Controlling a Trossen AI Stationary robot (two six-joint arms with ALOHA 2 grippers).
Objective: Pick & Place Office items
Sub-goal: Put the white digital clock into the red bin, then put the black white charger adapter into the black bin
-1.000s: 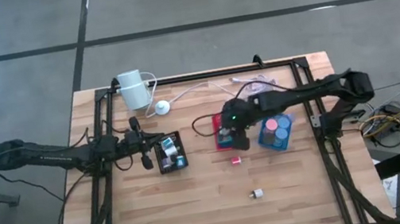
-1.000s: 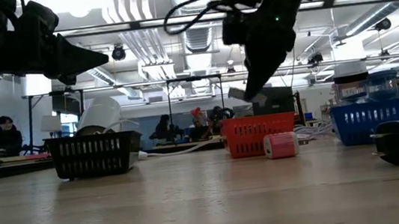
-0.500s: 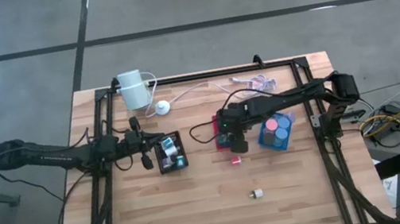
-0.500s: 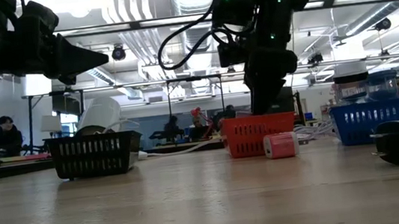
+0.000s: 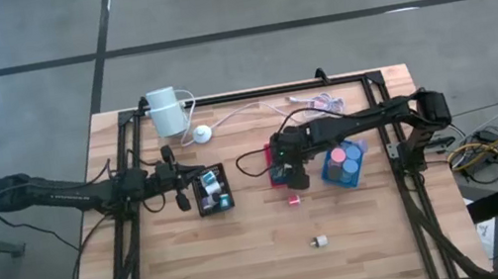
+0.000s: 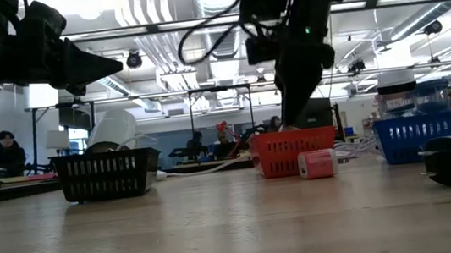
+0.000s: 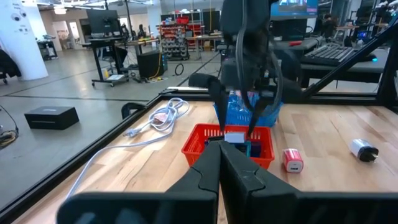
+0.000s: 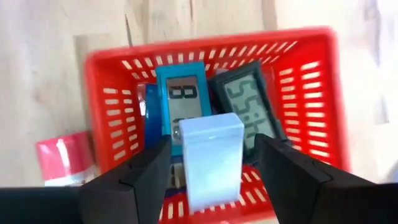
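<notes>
- Hovering over the red slotted plastic basket (image 8: 112, 93), the right gripper (image 8: 211, 171) has its fingers spread, with a pale blue-white rectangular block (image 8: 211, 158) between them; a gap shows on each side of the block, so it looks let go rather than clamped.
- Directly beneath the fingers, inside the basket, lie a blue-framed small display piece (image 8: 181, 99) and a dark-framed one (image 8: 245, 109); the block hangs above them, seemingly placed to drop in with its kind.
- Just outside the basket, beside the gripper, a pink rectangular block (image 5: 293, 200) lies on the wooden table (image 5: 250, 270), and a small white-and-dark piece (image 5: 318, 242) sits farther off, both probably not yet sorted.
- The left gripper (image 7: 219, 163) waits closed and empty near the black basket (image 5: 212, 190).
</notes>
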